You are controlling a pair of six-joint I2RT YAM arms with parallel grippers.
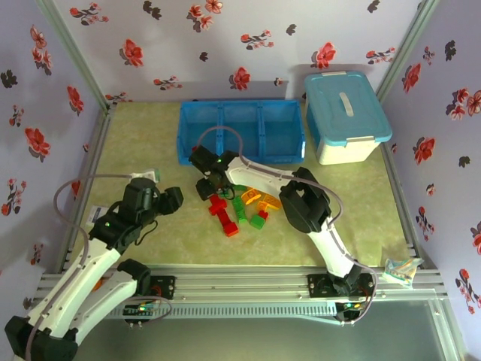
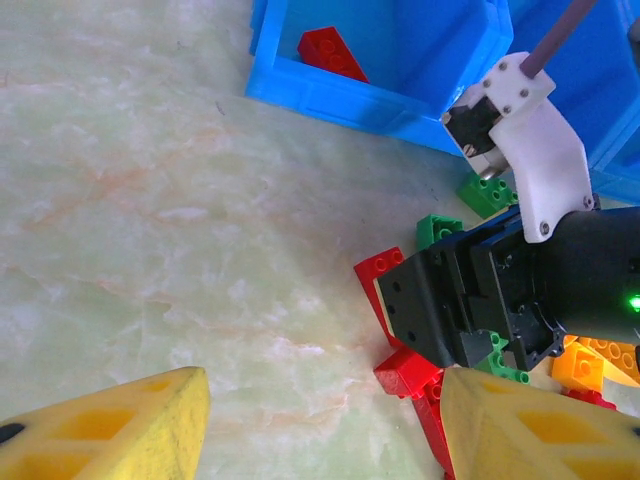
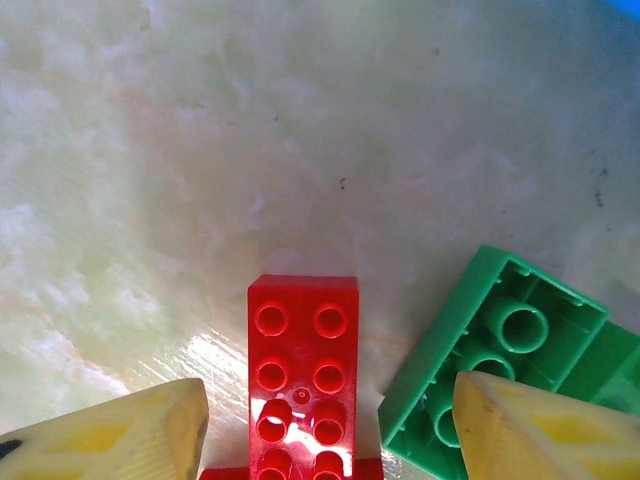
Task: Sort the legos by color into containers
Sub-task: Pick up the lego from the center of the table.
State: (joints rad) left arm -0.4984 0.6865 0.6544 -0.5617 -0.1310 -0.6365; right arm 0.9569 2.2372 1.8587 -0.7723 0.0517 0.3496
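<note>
Yellow fingertips (image 3: 120,435) of the right gripper (image 3: 325,405) show at the bottom of the right wrist view, spread apart and straddling a red brick (image 3: 303,360). It lies studs-up on the table (image 3: 300,120) with a gap on each side, so nothing is gripped. Green brick (image 3: 500,340), hollow side up, lies just right of it, partly under the right pad.

In the top view this gripper sits over the lego pile (image 1: 244,207) at frame centre, just below the blue tray (image 1: 263,156). Left gripper (image 1: 174,199) hovers left of the pile, pads wide apart, nothing between them, bare table beneath.

Left wrist view: a second red brick (image 2: 330,52) lies inside the tray compartment at top centre. Loose red, green and orange bricks are mixed at lower right. White bin (image 1: 346,113) stands upper right in the top view.
</note>
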